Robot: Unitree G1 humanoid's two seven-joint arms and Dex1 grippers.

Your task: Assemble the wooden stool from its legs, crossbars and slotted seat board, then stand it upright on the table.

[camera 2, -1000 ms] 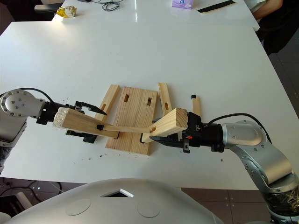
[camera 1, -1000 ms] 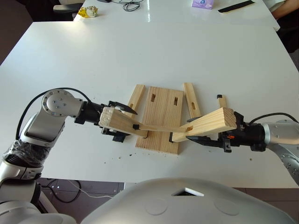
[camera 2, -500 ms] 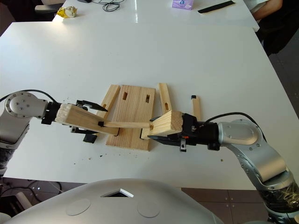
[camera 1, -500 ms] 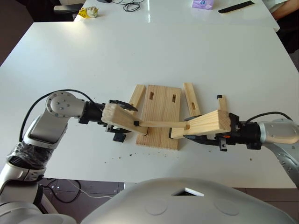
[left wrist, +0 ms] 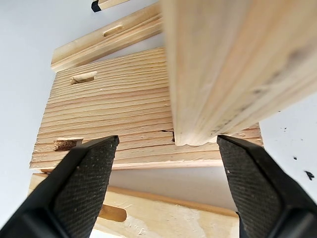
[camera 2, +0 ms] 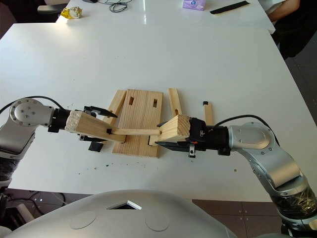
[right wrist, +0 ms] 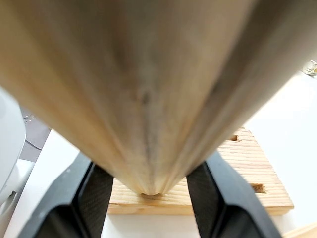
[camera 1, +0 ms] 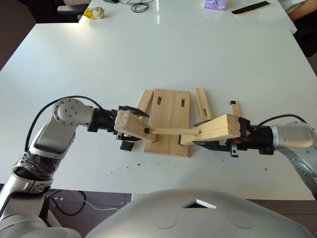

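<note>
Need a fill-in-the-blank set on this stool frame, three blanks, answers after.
1. The left gripper is open around a wooden ___, and the right gripper holds another.
2. The two pieces are joined by a thin ___.
3. The seat board lies flat on the table, with ___ slots showing near its far edge.
Missing words: leg; crossbar; two.

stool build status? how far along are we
Done: one crossbar looks plugged into two legs. In hand: left gripper is open around the left leg, right gripper grips the right leg, holding that frame over the seat board. Left: seat board lies flat on the table, visible slots empty; loose sticks beside it unused; stool not yet upright.
</note>
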